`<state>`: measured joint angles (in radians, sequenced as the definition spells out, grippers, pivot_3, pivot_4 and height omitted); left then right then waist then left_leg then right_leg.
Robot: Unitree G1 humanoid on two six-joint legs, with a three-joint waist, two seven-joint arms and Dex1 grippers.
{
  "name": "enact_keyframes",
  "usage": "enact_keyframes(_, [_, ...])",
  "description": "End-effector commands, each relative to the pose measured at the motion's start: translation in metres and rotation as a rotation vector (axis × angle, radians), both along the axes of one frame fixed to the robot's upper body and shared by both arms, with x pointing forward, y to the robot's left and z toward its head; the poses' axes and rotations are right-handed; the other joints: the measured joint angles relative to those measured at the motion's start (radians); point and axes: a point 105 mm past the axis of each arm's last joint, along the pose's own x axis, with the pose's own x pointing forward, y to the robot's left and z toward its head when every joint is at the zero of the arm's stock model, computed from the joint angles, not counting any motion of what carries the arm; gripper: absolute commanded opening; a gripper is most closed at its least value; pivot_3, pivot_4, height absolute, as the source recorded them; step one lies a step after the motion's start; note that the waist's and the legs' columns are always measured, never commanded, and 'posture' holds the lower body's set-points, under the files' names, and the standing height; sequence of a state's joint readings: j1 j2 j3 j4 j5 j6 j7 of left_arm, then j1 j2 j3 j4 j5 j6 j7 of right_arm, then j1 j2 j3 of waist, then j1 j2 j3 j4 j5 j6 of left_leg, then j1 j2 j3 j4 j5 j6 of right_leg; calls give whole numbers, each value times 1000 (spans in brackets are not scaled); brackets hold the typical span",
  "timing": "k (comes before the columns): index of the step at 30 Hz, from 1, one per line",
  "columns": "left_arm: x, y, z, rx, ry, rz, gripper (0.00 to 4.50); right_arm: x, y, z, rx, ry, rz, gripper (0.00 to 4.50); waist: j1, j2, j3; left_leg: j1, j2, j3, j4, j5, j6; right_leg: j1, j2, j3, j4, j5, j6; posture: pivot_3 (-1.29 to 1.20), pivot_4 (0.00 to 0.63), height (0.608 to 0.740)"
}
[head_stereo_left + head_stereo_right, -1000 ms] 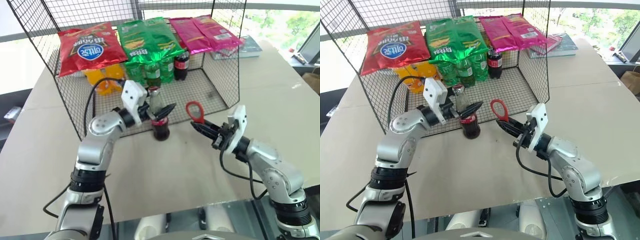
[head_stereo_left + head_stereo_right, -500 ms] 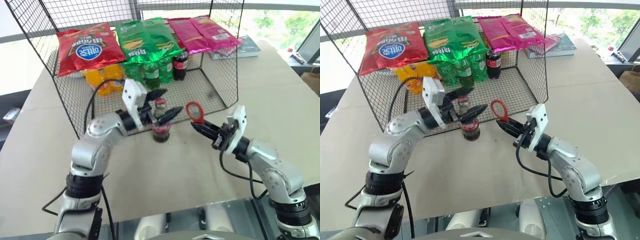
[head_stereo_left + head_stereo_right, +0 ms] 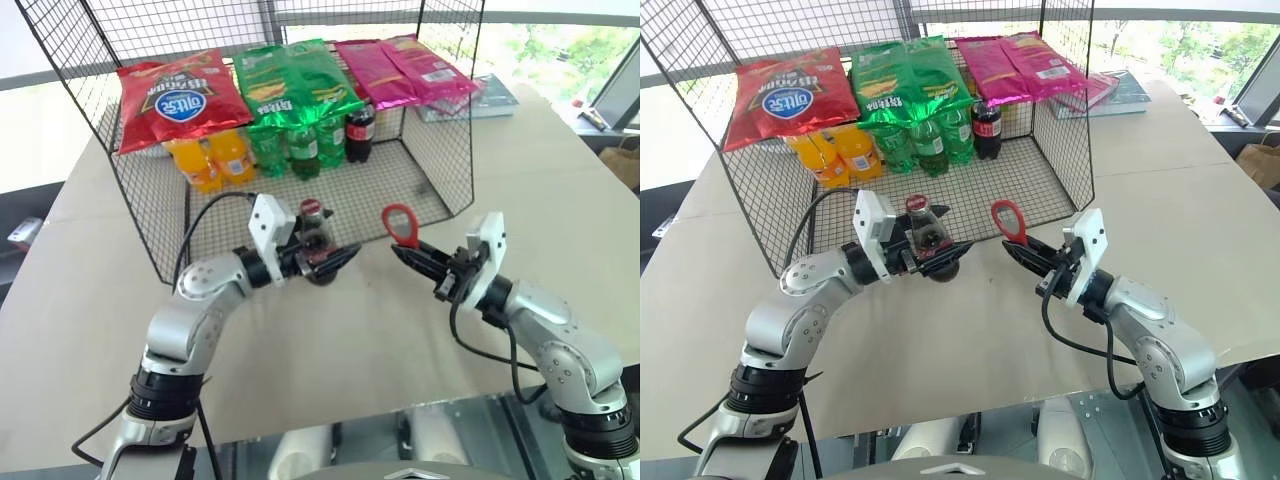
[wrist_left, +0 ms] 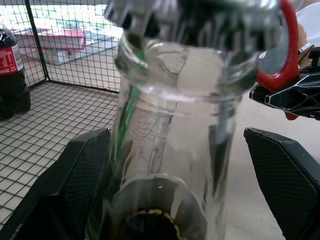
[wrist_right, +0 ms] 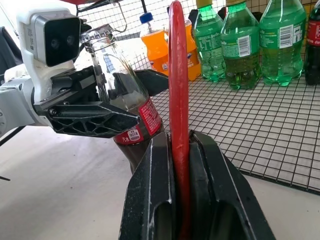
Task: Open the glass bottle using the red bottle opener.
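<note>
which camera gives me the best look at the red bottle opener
The left eye view: the red bottle opener shows its whole loop head, upright in the right gripper. The right wrist view sees it edge-on; the left wrist view catches part of the loop.

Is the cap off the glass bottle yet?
No. The cap sits on the glass bottle; the red bottle opener is apart from it.

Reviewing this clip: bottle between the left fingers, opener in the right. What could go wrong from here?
The left gripper stands open around the glass bottle, not clamped; closing unevenly may tip it. The right gripper pinches only the handle end of the red bottle opener, which could twist when levering. The wire basket close behind leaves little room.
</note>
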<state>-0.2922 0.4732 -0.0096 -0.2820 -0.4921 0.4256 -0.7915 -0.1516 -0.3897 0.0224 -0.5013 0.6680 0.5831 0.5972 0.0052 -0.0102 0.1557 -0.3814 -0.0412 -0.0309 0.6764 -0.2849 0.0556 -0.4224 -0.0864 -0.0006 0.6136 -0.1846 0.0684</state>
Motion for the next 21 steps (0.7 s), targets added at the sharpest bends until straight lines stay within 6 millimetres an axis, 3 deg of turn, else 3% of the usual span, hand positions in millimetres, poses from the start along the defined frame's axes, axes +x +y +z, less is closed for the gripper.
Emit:
enact_keyframes(1, [-2, 2, 11, -12, -56, 10, 4409, -5, -1, 12, 14, -51, 2, 0, 0, 0, 0, 0, 0, 0, 0, 0, 0, 0, 0, 0, 0, 0, 0, 0, 150, 740])
enact_keyframes(8, [4, 7, 16, -35, -65, 74, 4409, -4, 0, 12, 15, -48, 3, 0, 0, 0, 0, 0, 0, 0, 0, 0, 0, 0, 0, 0, 0, 0, 0, 0, 150, 740])
enact_keyframes(10, [5, 10, 16, -37, -57, 83, 3919, -4, 0, 12, 16, -47, 4, 0, 0, 0, 0, 0, 0, 0, 0, 0, 0, 0, 0, 0, 0, 0, 0, 0, 150, 740])
enact_keyframes(14, [4, 13, 14, -23, -58, 85, 2328, -4, 0, 11, 16, -46, 5, 0, 0, 0, 0, 0, 0, 0, 0, 0, 0, 0, 0, 0, 0, 0, 0, 0, 150, 740])
enact_keyframes(21, [1, 13, 10, -2, -58, 73, 2260, -4, 1, 12, 19, -49, 7, 0, -2, 0, 0, 0, 0, 0, 0, 0, 0, 0, 0, 0, 0, 0, 0, 0, 150, 740])
